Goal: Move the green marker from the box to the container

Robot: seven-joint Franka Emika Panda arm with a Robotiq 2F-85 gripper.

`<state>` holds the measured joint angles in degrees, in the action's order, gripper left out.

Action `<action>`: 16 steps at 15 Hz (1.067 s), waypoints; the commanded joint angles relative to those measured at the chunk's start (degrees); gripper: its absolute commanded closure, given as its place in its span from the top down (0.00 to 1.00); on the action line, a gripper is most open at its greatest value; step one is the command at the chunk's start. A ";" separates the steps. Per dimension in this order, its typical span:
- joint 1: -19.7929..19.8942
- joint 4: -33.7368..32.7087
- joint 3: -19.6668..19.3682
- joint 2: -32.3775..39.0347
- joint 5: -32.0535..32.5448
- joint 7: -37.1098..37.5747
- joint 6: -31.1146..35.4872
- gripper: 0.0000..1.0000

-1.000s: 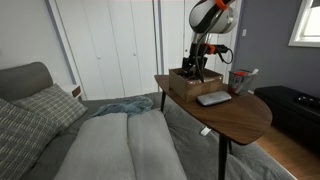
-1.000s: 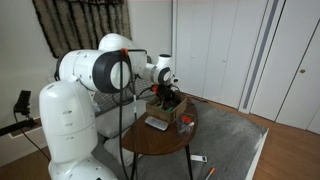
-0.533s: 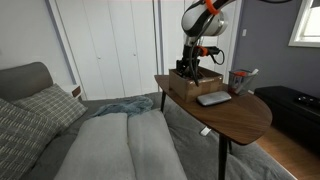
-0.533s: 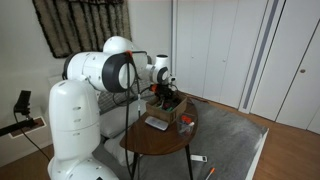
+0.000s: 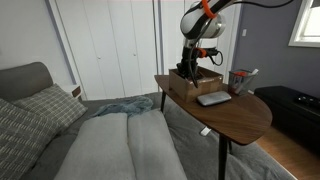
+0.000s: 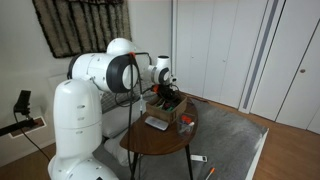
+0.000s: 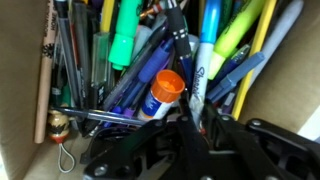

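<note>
The tool is down in the box among the pens. It's nearly shut; whether it's still closing, I can't tell. The green marker lies inside the box; the container stands near the box on the surface.

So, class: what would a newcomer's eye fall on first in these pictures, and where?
In an exterior view, the big white robot arm dominates, bent over the small round table. In the wrist view, the brown box is crammed with pens and markers: a bright green marker near the top, an orange-capped glue stick just above the dark fingers.
</note>
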<state>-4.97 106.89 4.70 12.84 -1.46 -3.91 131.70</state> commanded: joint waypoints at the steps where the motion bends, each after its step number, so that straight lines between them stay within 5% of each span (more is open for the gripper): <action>1: 0.00 -1.08 0.15 0.79 0.76 -0.67 -0.14 0.01; 4: -0.27 2.19 0.28 -4.95 0.92 0.10 -0.08 0.03; 10: 0.75 12.67 -0.83 -23.21 6.20 6.48 10.73 0.03; 16: 10.37 25.82 -0.34 -38.99 19.17 19.37 16.16 0.03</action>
<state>0.58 123.56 3.77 -18.06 12.10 9.09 143.67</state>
